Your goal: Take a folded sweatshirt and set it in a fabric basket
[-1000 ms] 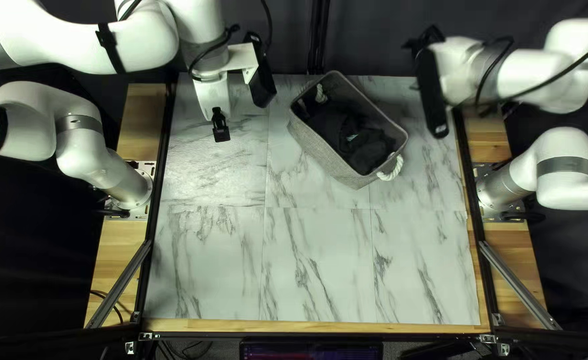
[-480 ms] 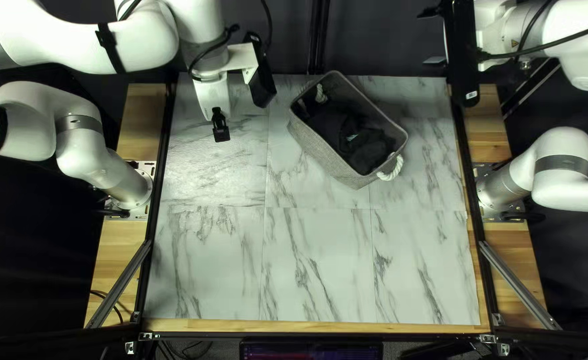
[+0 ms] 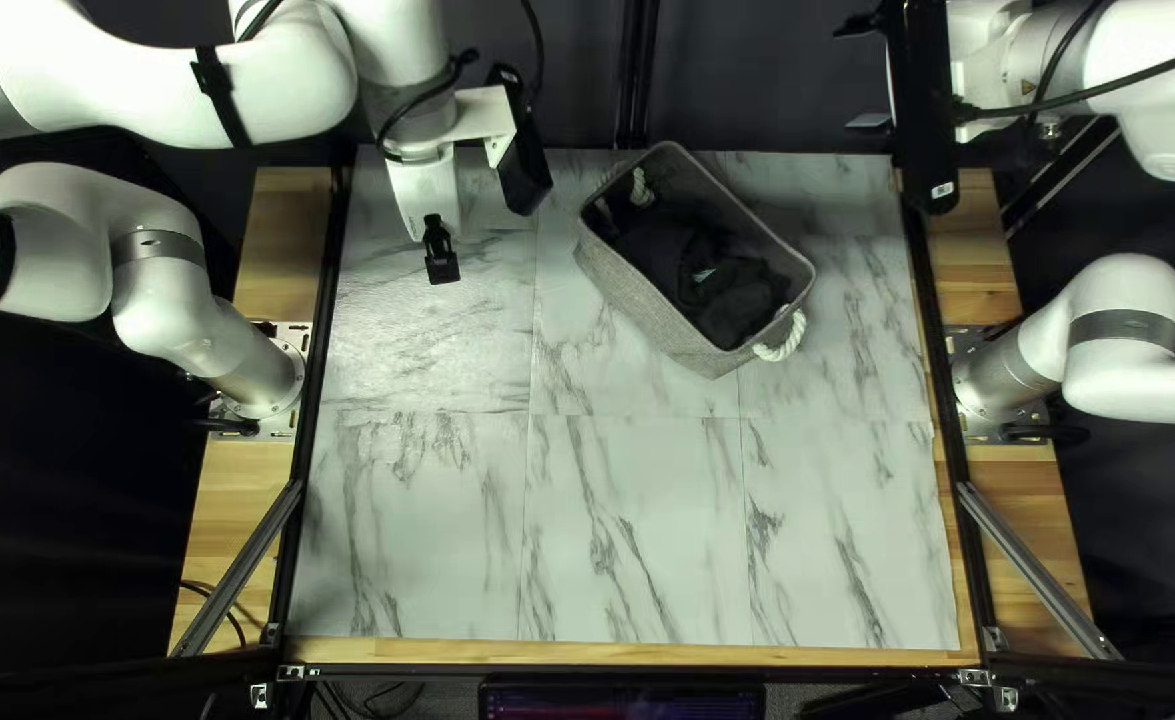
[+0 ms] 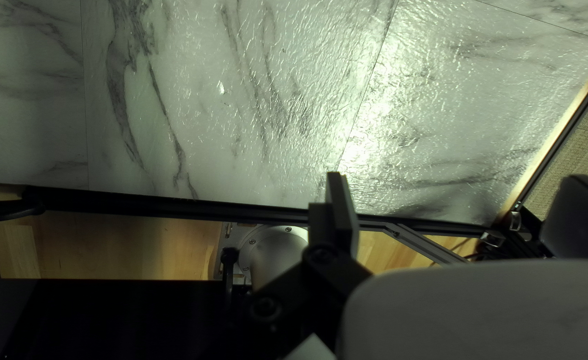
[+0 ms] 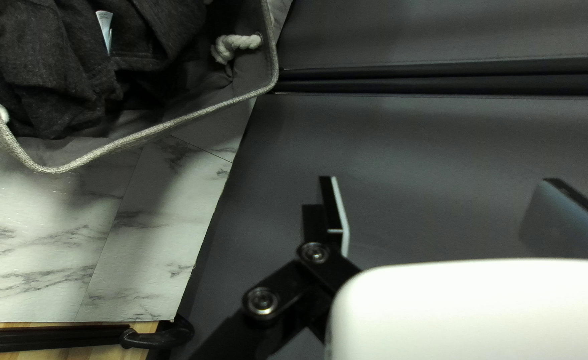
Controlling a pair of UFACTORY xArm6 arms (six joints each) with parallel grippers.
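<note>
Sweatshirt (image 3: 734,294) sits in basket (image 3: 645,298); right gripper (image 3: 864,74) (open, like left gripper (image 3: 440,254)) has withdrawn.

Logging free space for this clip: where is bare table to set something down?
The tabletop is bare from the basket to its near edge, and between basket and right rail. Crowded: the basket, holding a dark sweatshirt, and the far left, where the left hand hangs.

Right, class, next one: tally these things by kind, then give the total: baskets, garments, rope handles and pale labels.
Fabric basket: 1
Dark garment, in the basket: 1
Rope handles, at the basket's ends: 2
Pale label, on the garment: 1
Total: 5
</note>
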